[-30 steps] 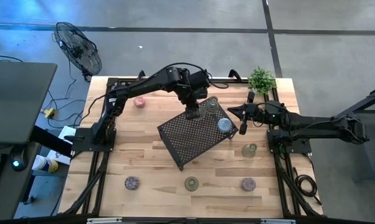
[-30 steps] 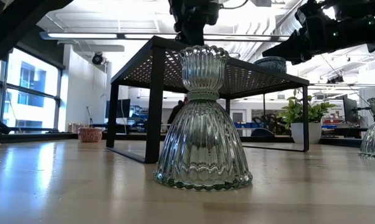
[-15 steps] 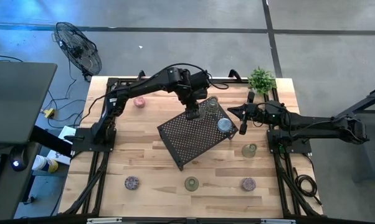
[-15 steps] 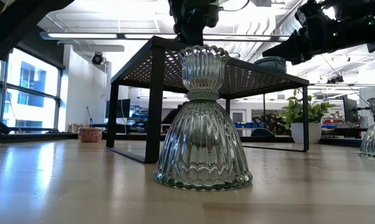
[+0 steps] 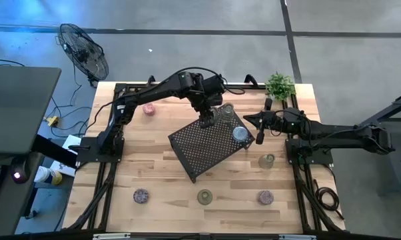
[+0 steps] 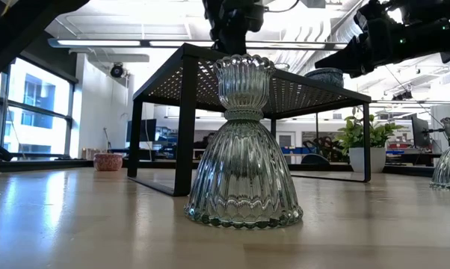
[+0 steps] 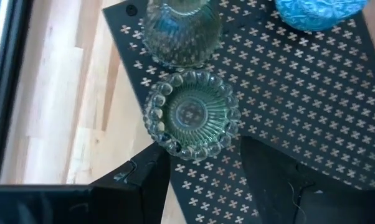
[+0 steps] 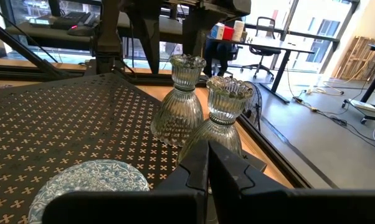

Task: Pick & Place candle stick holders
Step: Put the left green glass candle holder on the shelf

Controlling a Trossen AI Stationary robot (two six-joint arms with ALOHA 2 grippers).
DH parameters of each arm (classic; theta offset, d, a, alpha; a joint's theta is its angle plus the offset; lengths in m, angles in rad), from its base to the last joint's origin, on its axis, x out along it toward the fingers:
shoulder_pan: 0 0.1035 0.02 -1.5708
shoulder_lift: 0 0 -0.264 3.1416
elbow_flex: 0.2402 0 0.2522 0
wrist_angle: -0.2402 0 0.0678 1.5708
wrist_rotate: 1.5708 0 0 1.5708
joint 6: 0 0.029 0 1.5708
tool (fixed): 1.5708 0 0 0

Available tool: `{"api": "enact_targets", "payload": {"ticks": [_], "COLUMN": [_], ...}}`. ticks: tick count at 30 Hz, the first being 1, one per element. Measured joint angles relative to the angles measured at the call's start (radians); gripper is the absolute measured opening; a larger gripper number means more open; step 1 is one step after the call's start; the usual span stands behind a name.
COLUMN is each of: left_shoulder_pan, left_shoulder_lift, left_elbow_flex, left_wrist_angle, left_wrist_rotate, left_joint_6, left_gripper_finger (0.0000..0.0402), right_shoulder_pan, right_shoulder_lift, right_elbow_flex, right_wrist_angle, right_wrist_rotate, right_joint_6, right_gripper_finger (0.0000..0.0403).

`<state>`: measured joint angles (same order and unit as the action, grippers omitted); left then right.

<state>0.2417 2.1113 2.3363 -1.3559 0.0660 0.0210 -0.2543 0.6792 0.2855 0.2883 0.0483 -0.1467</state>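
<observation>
Six candle stick holders are showing in the high view: two are sitting on the black mesh tray (image 5: pixel 208 141) near its 1 o'clock corner, and four are standing on the bench (image 5: pixel 154 167). The left gripper (image 5: pixel 206 121) is hanging over the tray's 12 o'clock edge; the right gripper (image 5: pixel 258 131) is waiting at the tray's 3 o'clock side.

In the low view, a clear-greenish holder (image 6: pixel 244 142) is standing in front of the tray.

In the left wrist view, the gripper's fingers (image 7: pixel 151 180) are spread apart, flanking a clear ribbed holder (image 7: pixel 191 114) without touching it.

In the right wrist view, the fingers (image 8: pixel 199 168) are pressed together, empty, just short of two clear holders.
</observation>
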Motion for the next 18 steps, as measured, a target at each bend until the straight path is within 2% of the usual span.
{"api": "enact_targets", "payload": {"ticks": [6, 10, 13, 18], "left_shoulder_pan": [0.0, 0.0, 0.009, 0.05], "left_shoulder_lift": [-0.034, -0.056, -0.055, -0.056], "left_elbow_flex": [0.0, 0.0, 0.0, -0.045], "left_wrist_angle": [-0.038, -0.052, -0.051, 0.005], "left_wrist_rotate": [-0.003, -0.083, -0.121, -0.121], "left_joint_6": [0.054, 0.096, 0.121, 0.129], "left_gripper_finger": [0.0186, 0.0164, 0.0119, 0.0018], "right_shoulder_pan": [0.0, 0.0, 0.0, 0.0], "right_shoulder_lift": [0.0, 0.0, 0.0, 0.0], "right_elbow_flex": [0.0, 0.0, 0.0, 0.0], "right_wrist_angle": [-0.003, -0.007, -0.009, -0.016], "right_wrist_rotate": [0.0, 0.0, 0.0, -0.007], "right_joint_6": [0.0, 0.0, 0.0, 0.0], "right_gripper_finger": [0.0002, 0.0001, 0.0002, 0.0002]}}
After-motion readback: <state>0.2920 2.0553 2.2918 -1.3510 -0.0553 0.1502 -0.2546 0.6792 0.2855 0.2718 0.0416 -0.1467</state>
